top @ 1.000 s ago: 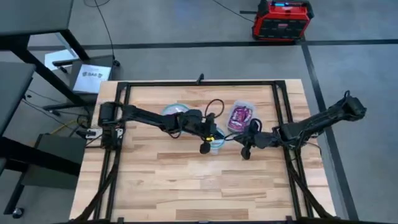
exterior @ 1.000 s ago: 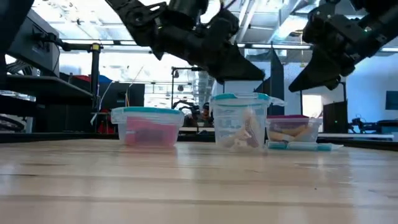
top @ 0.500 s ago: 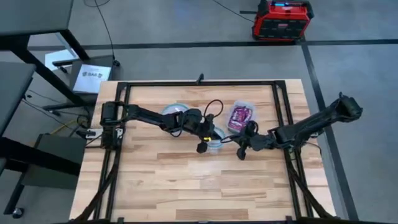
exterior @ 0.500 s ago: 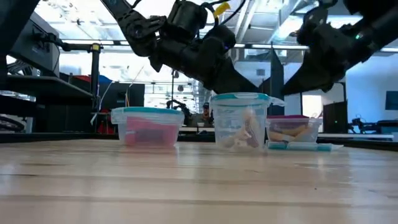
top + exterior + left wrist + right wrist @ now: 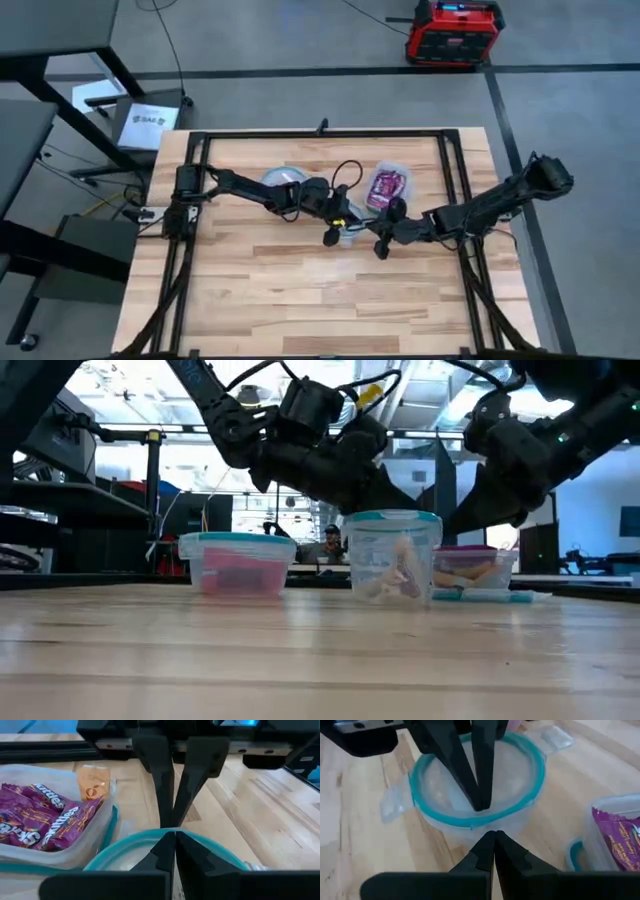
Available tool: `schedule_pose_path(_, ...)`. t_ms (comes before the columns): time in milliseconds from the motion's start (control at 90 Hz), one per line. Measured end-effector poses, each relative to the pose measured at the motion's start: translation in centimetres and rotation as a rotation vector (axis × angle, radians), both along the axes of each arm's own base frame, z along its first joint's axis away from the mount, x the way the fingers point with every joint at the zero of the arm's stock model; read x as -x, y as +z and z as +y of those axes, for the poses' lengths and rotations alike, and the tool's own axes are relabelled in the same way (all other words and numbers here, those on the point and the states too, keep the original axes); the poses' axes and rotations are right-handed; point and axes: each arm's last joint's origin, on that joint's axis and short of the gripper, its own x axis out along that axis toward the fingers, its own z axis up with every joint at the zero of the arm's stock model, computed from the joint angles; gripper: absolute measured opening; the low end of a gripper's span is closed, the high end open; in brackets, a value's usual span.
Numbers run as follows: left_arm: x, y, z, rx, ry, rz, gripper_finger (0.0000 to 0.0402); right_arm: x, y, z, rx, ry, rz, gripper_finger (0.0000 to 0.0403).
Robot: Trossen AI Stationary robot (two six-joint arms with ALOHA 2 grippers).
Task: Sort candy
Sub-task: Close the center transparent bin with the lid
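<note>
Candy (image 5: pixel 240 574) fills three containers (image 5: pixel 390 556) below two grippers (image 5: pixel 330 238)

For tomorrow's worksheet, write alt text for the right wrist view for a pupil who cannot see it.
Two pairs of dark closed robot fingers meet tip to tip over the near rim of a lidded, teal-rimmed round container on a wooden table. Beside it, a tub of purple candy packets shows at the edge.

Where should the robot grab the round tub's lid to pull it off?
Probably the clear tab sticking out past the teal rim, pinched from the side: the lid itself is flat and wide. The shut left gripper and right gripper sit at its rim.
</note>
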Motion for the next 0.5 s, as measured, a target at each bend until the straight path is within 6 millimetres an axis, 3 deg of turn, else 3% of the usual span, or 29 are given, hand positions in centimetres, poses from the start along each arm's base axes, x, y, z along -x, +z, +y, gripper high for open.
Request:
schedule_pose_path(289, 0.0, -0.8, 0.0, -0.013, 0.0, 0.036, 0.0, -0.2, -0.2, -0.7, -0.019, 0.0, 0.022, 0.0)
schedule_pose_path(400, 0.3, 0.7, -0.5, -0.009, -0.001, 0.023, 0.0, 0.2, 1.3, -0.2, -0.02, 0.024, 0.03, 0.0)
schedule_pose_path(500, 0.9, 3.4, -1.1, -0.016, -0.012, -0.007, 0.0, 0.2, 3.6, 0.0, -0.025, 0.04, -0.023, 0.0)
